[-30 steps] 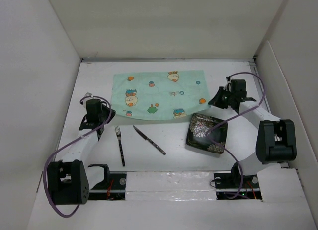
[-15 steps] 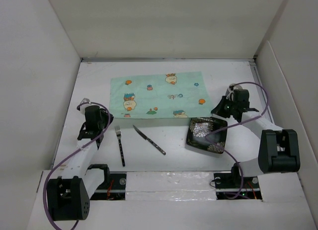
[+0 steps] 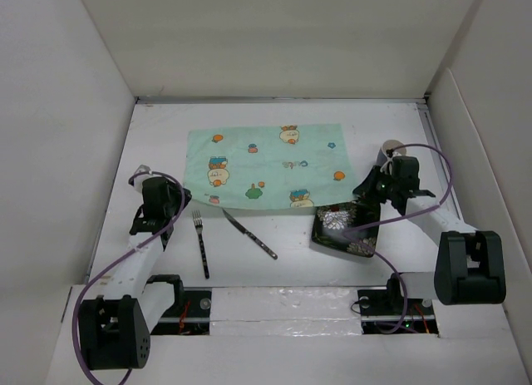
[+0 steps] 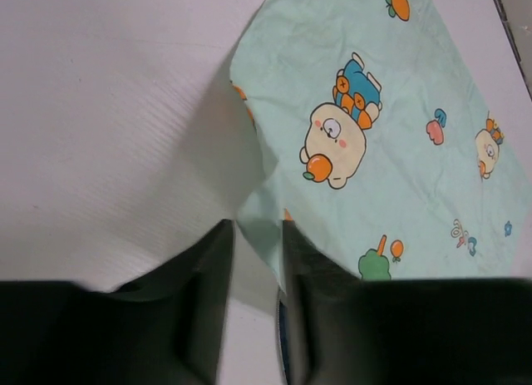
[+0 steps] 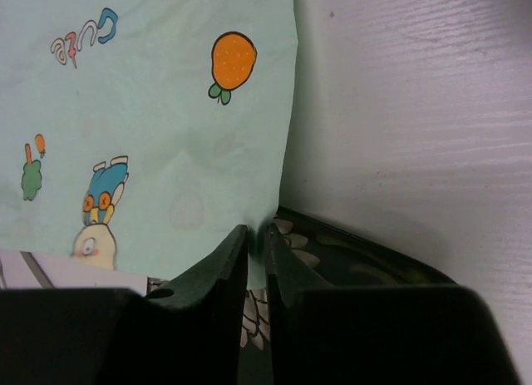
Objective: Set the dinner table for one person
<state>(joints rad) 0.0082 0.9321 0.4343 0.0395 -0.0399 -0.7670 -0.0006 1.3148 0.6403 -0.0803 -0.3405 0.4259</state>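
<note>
The mint-green cartoon-print placemat is spread over the white dinner table, its near edge held up. My left gripper is opening at the mat's near-left corner; in the left wrist view the cloth folds up between the fingers of that gripper. My right gripper is shut on the mat's near-right corner, with the cloth pinched in that gripper, right above the far edge of the dark flower-patterned plate, also visible in the right wrist view.
A fork and a knife lie on the table just nearer than the mat, between the two arms. White panels wall the table on the left, far and right sides.
Both grippers have pulled back toward the near edge, dragging the placemat with them. Its near-right corner now reaches the plate's far edge. The mat lies flatter.
</note>
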